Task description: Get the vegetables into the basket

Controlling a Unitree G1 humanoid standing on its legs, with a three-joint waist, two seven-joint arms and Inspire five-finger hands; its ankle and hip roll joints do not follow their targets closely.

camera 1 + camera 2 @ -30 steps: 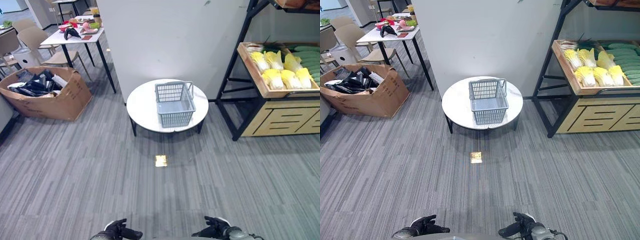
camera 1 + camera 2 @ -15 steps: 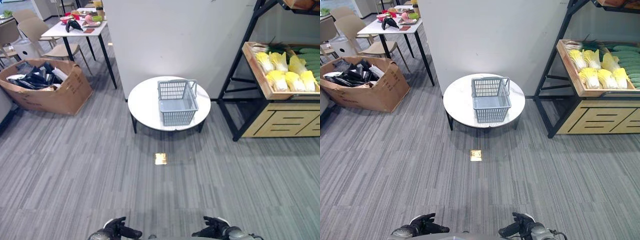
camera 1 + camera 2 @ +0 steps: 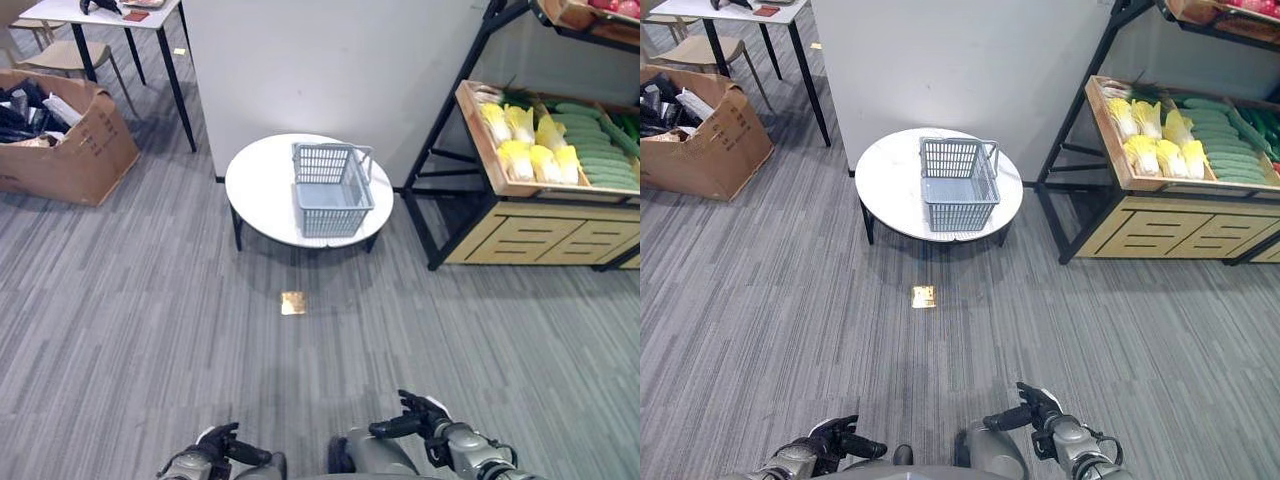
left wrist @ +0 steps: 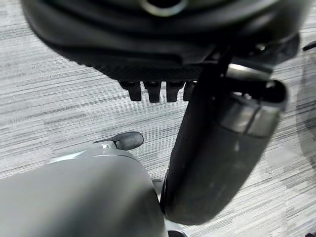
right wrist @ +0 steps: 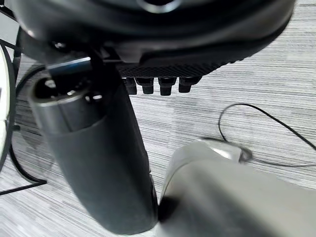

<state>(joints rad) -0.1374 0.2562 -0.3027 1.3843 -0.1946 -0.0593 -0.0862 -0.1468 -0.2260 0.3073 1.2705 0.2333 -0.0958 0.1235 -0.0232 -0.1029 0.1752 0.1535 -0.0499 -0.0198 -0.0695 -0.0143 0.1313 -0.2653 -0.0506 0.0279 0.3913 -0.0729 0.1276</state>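
1. A grey striped carpet floor point(image 3: 140, 300) spreads across the room, with a small brass-coloured square plate point(image 3: 293, 303) set into it just in front of the round table.
2. A plain white wall panel point(image 3: 320, 70) stands behind the round table.
3. A black metal shelf rack with a pale wooden cabinet base point(image 3: 520, 235) stands to the right of the round table; its slanted wooden tray point(image 3: 478, 140) holds the vegetables: yellow-white napa cabbages point(image 3: 520, 140) on the left and long green cucumbers point(image 3: 590, 165) to their right.
4. An open brown cardboard box point(image 3: 70, 150) filled with dark items sits on the floor at the far left, beside a white rectangular table with black legs point(image 3: 100, 15).
5. A low round white table with dark legs point(image 3: 255, 185) stands before the wall panel.
6. A grey plastic lattice basket with a hinged handle point(image 3: 332, 188) rests upright on the round table, right of its centre, well apart from the vegetables; nothing lies in it.
7. The dark right hand point(image 3: 418, 422) hangs low near the bottom edge, fingers loosely relaxed, holding nothing.
8. The dark left hand point(image 3: 222, 450) hangs low at the bottom left, fingers relaxed, also holding nothing.
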